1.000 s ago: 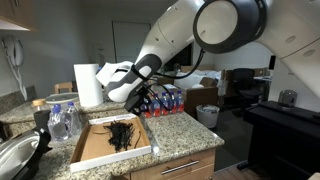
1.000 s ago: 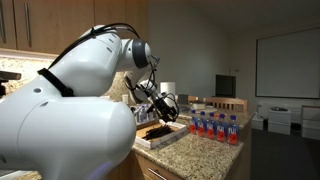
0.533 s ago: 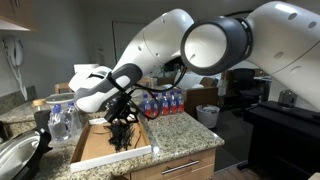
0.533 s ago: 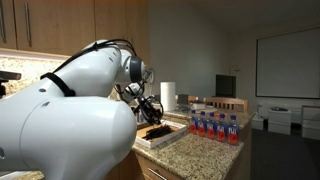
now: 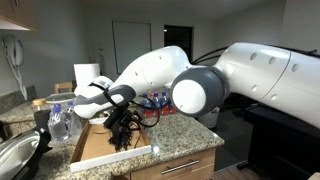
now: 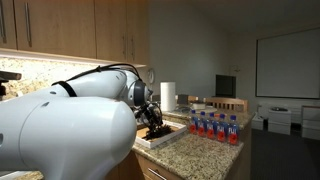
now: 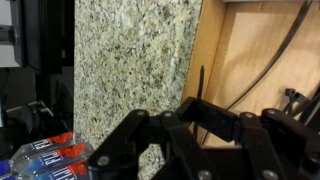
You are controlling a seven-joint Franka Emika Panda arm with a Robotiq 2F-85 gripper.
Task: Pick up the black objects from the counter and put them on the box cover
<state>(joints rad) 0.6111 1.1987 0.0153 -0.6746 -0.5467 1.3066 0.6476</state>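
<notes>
**Clenched gripper low over the box cover, black pieces in the tray**

We see the gripper point(image 5: 122, 117) down over the box cover point(image 5: 93, 150), which lies on the granite counter point(image 5: 185, 135). Its fingers are clenched tight together. In the wrist view a thin black strand point(image 7: 200, 85) stands up at 12 o'clock from where the fingertips meet. We cannot tell whether it is pinched between them or only lies behind them.

In an exterior view the black objects point(image 5: 122, 138) form a spidery clump on the tan floor of the tray, right under the gripper and toward the tray's 3 o'clock side. We cannot tell whether the gripper touches the clump. In the wrist view more wiry pieces point(image 7: 268, 72) curve across the cardboard at 2 o'clock of the gripper, while bare speckled granite fills the 10 o'clock part of the picture.

On the counter around the tray, a pack of water bottles point(image 5: 162, 100) stands at 2 o'clock, a paper towel roll point(image 5: 87, 76) at 11 o'clock, and a round metal bowl point(image 5: 14, 155) at 9 o'clock. The white arm point(image 6: 60, 130) fills the foreground in an exterior view.
</notes>
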